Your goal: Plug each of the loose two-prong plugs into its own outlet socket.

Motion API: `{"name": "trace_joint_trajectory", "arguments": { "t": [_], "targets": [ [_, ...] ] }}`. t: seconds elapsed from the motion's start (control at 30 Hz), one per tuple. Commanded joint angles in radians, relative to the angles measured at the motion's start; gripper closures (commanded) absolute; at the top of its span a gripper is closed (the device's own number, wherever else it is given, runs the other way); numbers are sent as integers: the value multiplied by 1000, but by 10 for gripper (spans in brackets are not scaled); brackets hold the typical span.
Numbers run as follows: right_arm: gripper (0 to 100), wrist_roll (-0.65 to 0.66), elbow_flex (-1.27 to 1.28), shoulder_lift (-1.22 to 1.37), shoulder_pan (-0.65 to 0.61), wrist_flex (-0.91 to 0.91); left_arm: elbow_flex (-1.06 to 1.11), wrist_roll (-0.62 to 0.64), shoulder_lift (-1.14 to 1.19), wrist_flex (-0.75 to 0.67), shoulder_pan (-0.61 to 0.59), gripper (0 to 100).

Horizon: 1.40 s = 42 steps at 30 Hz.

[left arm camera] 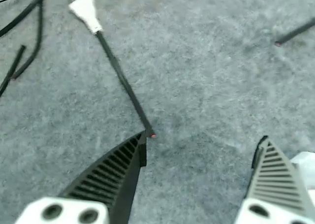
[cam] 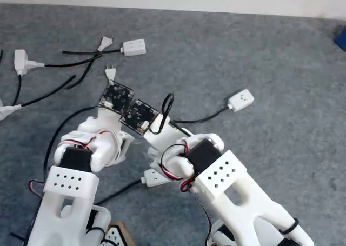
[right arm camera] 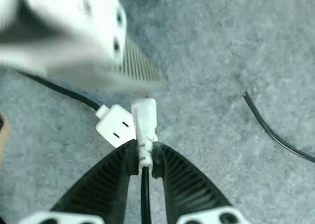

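Our right end effector [right arm camera: 144, 147] is clenched on a white plug [right arm camera: 144, 118]. It pinches the rear of the plug, where the black cord [right arm camera: 144, 184] leaves it, so the plug's nose sticks out ahead of the fingertips. Well below that nose, only overlapping it in view, lies the outlet socket [right arm camera: 114, 128]. Its two slots are turned toward the camera rather than toward the plug, and we cannot see the prongs. In the high view we take this socket [cam: 154, 177] to be the white block at six o'clock, tucked under the right arm. Our left end effector [left arm camera: 203, 138] is released, with its jaws wide apart over bare grey tabletop [cam: 270, 51]. The cut end of a thin lead [left arm camera: 123, 81] lies at one of its fingertips, and the loose plug [left arm camera: 86, 12] sits at the lead's far end. To do this step well, we judge that the plug must first be brought closer and swung until its prongs face the slots squarely. It should then be pushed straight in along the slot axis. The socket is loose and will likely skid on the fabric, so we would bring the open left end effector in to brace it from behind. Farther out, a spare socket [cam: 240, 100] waits at three o'clock and another socket [cam: 134, 47] at eleven.
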Motion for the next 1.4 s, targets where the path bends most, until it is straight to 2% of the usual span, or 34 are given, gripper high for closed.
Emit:
{"name": "trace_joint_trajectory", "arguments": {
  "t": [0.0,0.37,0.47,0.53,0.67,0.8,0.93,1.07,1.17,1.37],
  "targets": [
    [991,-25,-73,-22,-12,-10,31,9,-5,-25,74,652],
    [991,-52,-79,-21,-7,-7,76,6,-5,-26,104,652],
    [991,-52,-79,-21,-7,47,76,2,-10,-26,90,652],
    [991,-52,-79,-21,-7,113,76,0,-12,-28,38,652],
    [991,-57,-137,-18,-12,278,117,0,-5,-137,-84,652],
    [991,-196,-272,42,-12,409,206,5,-5,-276,-157,653],
    [991,-278,-346,208,-12,437,254,8,-5,-351,-217,653],
    [991,-354,-407,380,-12,437,297,8,-5,-407,-220,653],
    [991,-417,-466,470,-10,446,302,8,-5,-420,-220,653],
    [991,-434,-490,510,-12,409,302,8,-5,-420,-220,653]
  ]
}}
